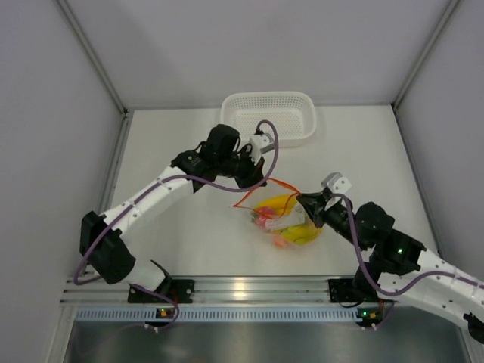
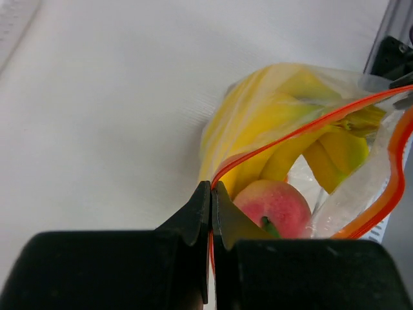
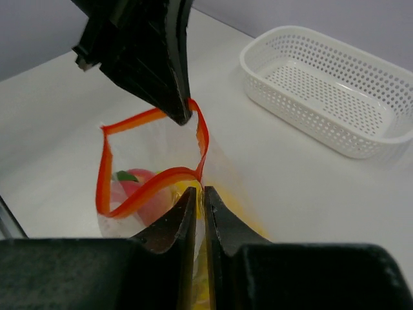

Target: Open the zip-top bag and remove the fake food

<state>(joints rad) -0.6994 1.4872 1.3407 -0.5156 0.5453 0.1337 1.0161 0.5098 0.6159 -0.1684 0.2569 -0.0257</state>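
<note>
The zip-top bag [image 1: 281,217] lies mid-table with its orange-red zip strip [image 3: 151,183] pulled open into a loop. My left gripper [image 2: 211,188] is shut on the strip's far side; its fingers [image 3: 169,84] show from above in the right wrist view. My right gripper [image 3: 200,194] pinches the right corner of the bag's mouth, its jaws a sliver apart with plastic between them. Inside the bag sits the fake food: yellow bananas [image 2: 293,113] and a pink peach [image 2: 274,205], also seen as the peach [image 3: 132,188] through the open mouth.
A white perforated basket [image 1: 269,113] stands at the back of the table, its rim [image 3: 303,42] just beyond the bag. Grey walls close in the table on the left, right and back. The aluminium rail [image 1: 242,291] runs along the near edge.
</note>
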